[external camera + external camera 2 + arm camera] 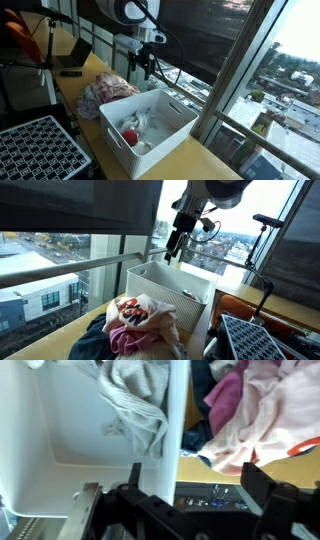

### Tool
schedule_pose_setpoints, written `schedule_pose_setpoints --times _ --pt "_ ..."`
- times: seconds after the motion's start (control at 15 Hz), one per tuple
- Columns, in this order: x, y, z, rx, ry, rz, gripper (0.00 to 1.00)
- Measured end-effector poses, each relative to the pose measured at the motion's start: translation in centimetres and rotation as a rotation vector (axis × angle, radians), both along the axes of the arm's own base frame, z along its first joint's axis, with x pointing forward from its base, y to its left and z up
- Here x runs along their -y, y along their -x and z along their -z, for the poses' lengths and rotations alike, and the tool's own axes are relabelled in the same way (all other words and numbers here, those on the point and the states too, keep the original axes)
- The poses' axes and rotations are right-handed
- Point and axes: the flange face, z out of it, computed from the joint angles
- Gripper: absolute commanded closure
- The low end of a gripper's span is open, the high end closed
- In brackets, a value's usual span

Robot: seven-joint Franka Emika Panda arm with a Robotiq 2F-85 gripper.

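Basket (170, 146): white plastic laundry bin, rectangular, with slotted walls and handle cut-outs; it stands upright on the wooden counter (205, 160) beside the window, seen in both exterior views (182, 292).
Contents: a pale grey garment (135, 405) lies crumpled against the inner wall; in an exterior view a red item (130, 137) lies among light cloth at the near end.
Pile (135, 325): pink, white and dark clothes heaped on the counter, touching the outside of the basket; pink cloth (262, 415) shows in the wrist view.
Gripper (147, 68): hangs above the basket's far rim, pointing down; in the wrist view its fingers (136, 482) straddle the basket wall (178, 420).
Pincer state: released, jaws wide apart, nothing between them.
Marker board (40, 150): black grid, well apart from the gripper.
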Motion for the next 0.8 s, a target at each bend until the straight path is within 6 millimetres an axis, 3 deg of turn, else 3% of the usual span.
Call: schedule_pose_setpoints --times 0.2,0.4,0.6,0.8 --pt "9.5 0.0 -1.3 -0.021 0.018 0.089 0.0" --pt "16.7 0.6 0.0 -0.064 0.02 0.163 0.0" --pt "19.0 0.8 3.3 -0.117 0.017 0.198 0.0" --pt "17.0 1.0 6.6 -0.174 0.01 0.175 0.0"
